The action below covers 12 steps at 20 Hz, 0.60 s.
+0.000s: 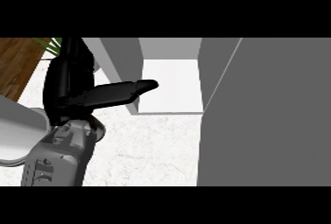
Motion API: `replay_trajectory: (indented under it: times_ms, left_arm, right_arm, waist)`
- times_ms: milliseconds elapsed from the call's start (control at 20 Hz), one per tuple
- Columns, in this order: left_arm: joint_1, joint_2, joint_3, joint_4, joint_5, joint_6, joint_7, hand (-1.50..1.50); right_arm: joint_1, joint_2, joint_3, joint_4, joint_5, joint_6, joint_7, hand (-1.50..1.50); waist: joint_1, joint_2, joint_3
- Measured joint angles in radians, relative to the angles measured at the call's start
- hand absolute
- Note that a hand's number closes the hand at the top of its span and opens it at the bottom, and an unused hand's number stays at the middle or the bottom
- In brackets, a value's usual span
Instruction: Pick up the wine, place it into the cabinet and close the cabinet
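Observation:
My left hand (pixel 71 89) fills the left of the head view, its black fingers stretched straight up along the counter's far left. Its thumb (pixel 126 90) sticks out to the right, and the tip lies over the cabinet's white floor. The cabinet stands open, showing a bare white floor (pixel 171 85) inside. Its grey door (pixel 271 113) is swung out and covers the whole right side of the view. No wine bottle can be made out anywhere. My right hand does not show.
The pale marble counter (pixel 149 148) runs below the cabinet. A wooden surface (pixel 16 65) and green leaves (pixel 51 43) sit at the top left. A large pale grey rounded part (pixel 16 133) lies at the left edge beside my forearm (pixel 58 157).

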Motion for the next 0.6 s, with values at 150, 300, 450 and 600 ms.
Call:
replay_trajectory:
  times_ms: [150,300,450,600]
  left_arm:
    - [-0.017,0.008,-0.023,-0.002,-0.035,0.048,0.052,-1.5]
    - [-0.029,0.012,-0.038,-0.003,-0.063,0.079,0.084,-1.5]
    - [-0.045,0.017,-0.065,-0.021,-0.111,0.116,0.151,-1.5]
    - [-0.066,0.015,-0.062,-0.024,-0.141,0.126,0.198,-1.5]
  right_arm:
    - [-0.001,-0.003,0.008,-0.008,0.007,-0.01,0.018,-1.5]
    - [0.022,-0.011,0.031,-0.031,0.017,-0.015,0.033,-1.5]
    - [0.008,-0.011,0.031,-0.044,0.023,-0.032,0.056,-1.5]
    - [0.015,-0.017,0.034,-0.055,0.03,-0.038,0.062,-1.5]
  waist:
    - [0.0,0.002,-0.002]
    - [-0.003,0.003,-0.003]
    - [-0.001,0.003,-0.004]
    - [-0.002,0.003,-0.004]
